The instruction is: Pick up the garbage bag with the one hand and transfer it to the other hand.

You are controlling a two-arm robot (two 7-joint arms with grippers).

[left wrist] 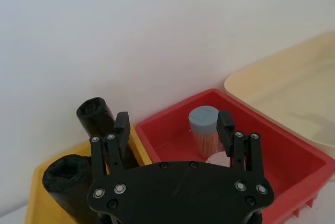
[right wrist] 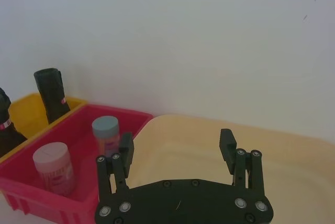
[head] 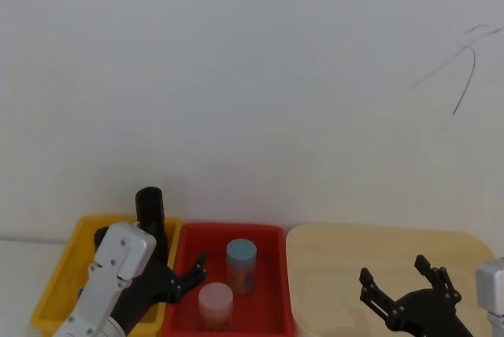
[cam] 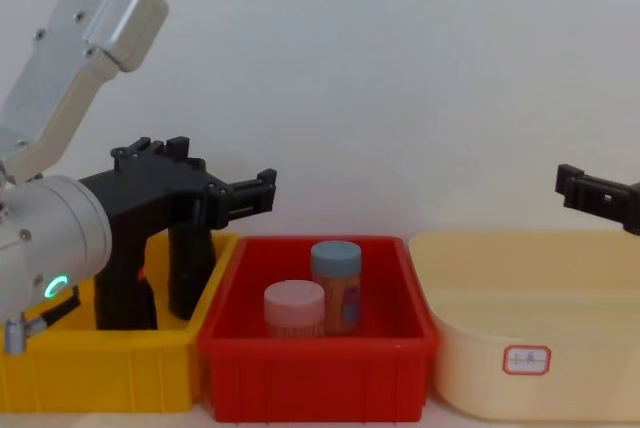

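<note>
Three containers sat in a row before the wall [head: 252,77]: the left bin [cam: 60,368], the middle bin [cam: 315,373] just beside it, and the tub [cam: 600,348] at the right. The garbage bag [cam: 125,303] stood upright in the left bin, with a second roll [cam: 190,278] upright behind it and to its right. In the middle bin, the rear jar [cam: 335,283] stood just behind the front jar [cam: 294,310]. The left gripper [cam: 262,188] hung above the seam between the two bins, and the right gripper [head: 394,270] above the tub.

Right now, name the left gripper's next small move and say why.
Probably shift the left gripper sideways over the yellow bin and lower onto the garbage bag: the gripper is open, hovers by the red bin edge, and the bag stands upright, ungripped.
</note>
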